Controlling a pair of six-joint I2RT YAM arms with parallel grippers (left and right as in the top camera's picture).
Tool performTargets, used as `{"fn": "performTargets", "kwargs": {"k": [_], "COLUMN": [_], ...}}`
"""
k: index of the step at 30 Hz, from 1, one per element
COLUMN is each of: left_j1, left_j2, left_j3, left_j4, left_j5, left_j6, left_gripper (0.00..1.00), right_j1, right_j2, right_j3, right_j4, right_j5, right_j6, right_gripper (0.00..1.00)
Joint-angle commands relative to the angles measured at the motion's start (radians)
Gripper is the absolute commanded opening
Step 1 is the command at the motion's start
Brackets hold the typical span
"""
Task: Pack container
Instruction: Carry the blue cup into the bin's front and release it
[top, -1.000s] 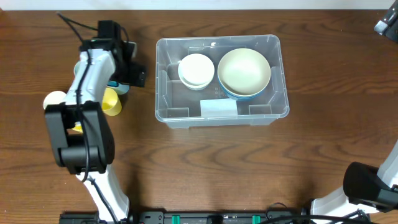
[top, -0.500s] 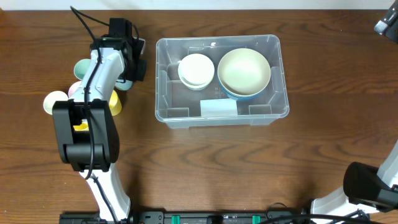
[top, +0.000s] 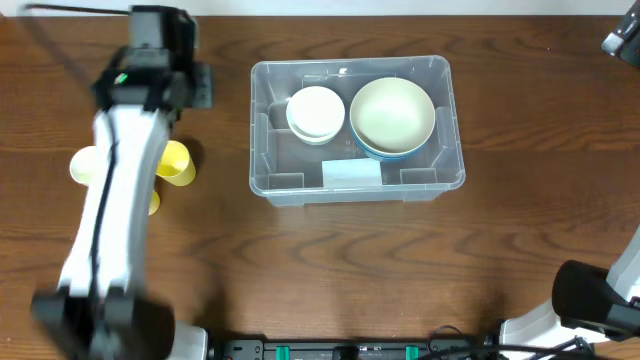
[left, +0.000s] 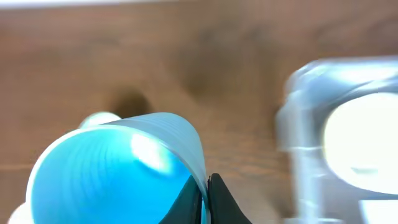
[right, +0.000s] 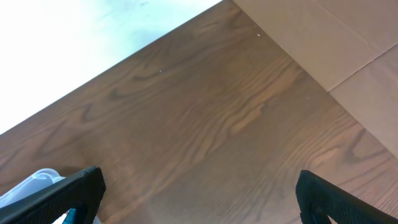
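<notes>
The clear container (top: 300, 186) stands at the middle back of the table, with a small cream bowl (top: 316, 112) and a large cream bowl nested in a blue one (top: 392, 115) inside. In the left wrist view my left gripper (left: 205, 194) is shut on the rim wall of a blue cup (left: 106, 174), one finger inside and one outside. The cup is held left of the blurred container (left: 300, 124). From overhead the raised left arm (top: 130, 150) hides the cup. My right gripper (right: 199, 186) is open over bare wood with nothing between its fingers.
Yellow cups (top: 178, 163) and a cream cup (top: 82, 163) lie on the table under the left arm, left of the container. A pale label (top: 351, 174) sits in the container's front. The right arm (top: 620, 40) is at the far right corner.
My left gripper has shut on the blue cup's rim and the arm has risen toward the camera with it. The right gripper has not moved.
</notes>
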Motion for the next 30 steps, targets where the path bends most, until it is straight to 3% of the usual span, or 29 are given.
{"fn": "performTargets", "kwargs": {"k": [1,7,14,23,30], "left_j1": [-0.060,-0.277,-0.513,-0.659,-0.690], "left_j2": [-0.129,-0.234,-0.137,0.104,0.250], "left_j3": [0.011,0.011,0.008,0.008,0.008], "left_j4": [-0.020,-0.051,-0.101,-0.136,-0.131], "left_j5": [0.120,0.249,0.251,0.272,0.271], "left_j6": [-0.037,-0.037,-0.037,-0.038,-0.040], "left_gripper": [0.06,0.06,0.06,0.06,0.06], "right_j1": [-0.006,-0.006,-0.006,-0.006,-0.006], "right_j2": [-0.002,-0.002,-0.002,-0.002,-0.002], "right_j3": [-0.002,-0.002,-0.002,-0.002,-0.002], "right_j4": [0.000,0.000,0.000,0.000,0.000], "right_j5": [0.011,0.011,0.011,0.011,0.011], "right_j6": [0.018,0.018,0.018,0.018,0.018], "right_gripper": [0.99,0.99,0.99,0.99,0.99]}}
